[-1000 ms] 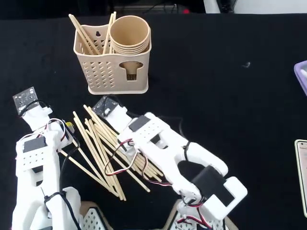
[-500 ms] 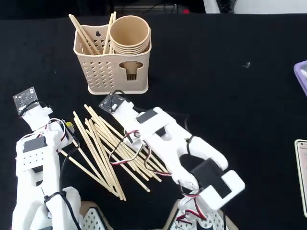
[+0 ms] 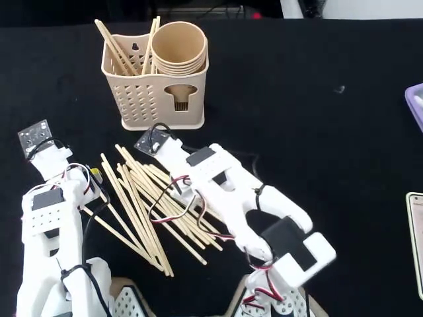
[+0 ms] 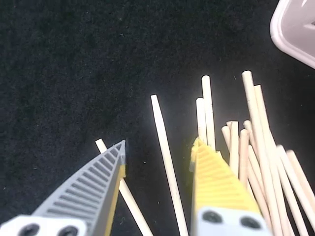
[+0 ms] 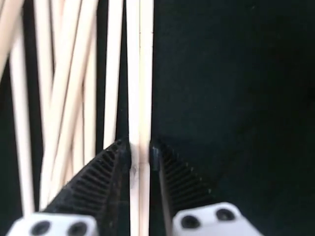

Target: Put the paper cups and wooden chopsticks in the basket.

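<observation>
wooden chopsticks (image 5: 139, 98) sit clamped in the right end effector (image 5: 140, 152); the left end effector (image 4: 159, 143) gapes.

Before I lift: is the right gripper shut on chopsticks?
Shut: the right gripper pinches two side-by-side chopsticks between its jaws in the wrist view.
</observation>
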### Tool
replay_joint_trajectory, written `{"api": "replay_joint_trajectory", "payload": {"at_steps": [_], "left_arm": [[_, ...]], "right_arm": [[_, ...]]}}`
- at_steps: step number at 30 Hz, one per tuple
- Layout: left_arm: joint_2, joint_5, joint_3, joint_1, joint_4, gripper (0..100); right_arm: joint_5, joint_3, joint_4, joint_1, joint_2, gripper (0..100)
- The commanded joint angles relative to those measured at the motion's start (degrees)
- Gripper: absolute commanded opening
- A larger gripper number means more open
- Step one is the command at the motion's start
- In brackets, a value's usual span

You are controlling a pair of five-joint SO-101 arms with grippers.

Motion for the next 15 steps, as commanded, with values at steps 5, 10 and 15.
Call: {"api": "replay_joint_trajectory", "payload": {"at_steps": [5, 10, 15], "left_arm": [[-1.5, -0.4, -0.9, -0.2, -0.5, 22], [-1.5, -0.4, -1.0, 0.0, -0.5, 22], [-1.5, -0.4, -1.0, 0.0, -0.5, 22]], "right_arm": [[0.1, -8.0, 10.1, 3.6, -24.1, 1.0], [-7.1, -12.4, 6.9, 2.2, -38.5, 1.1], [-16.3, -12.9, -12.4, 1.9, -43.6, 1.1]]}}
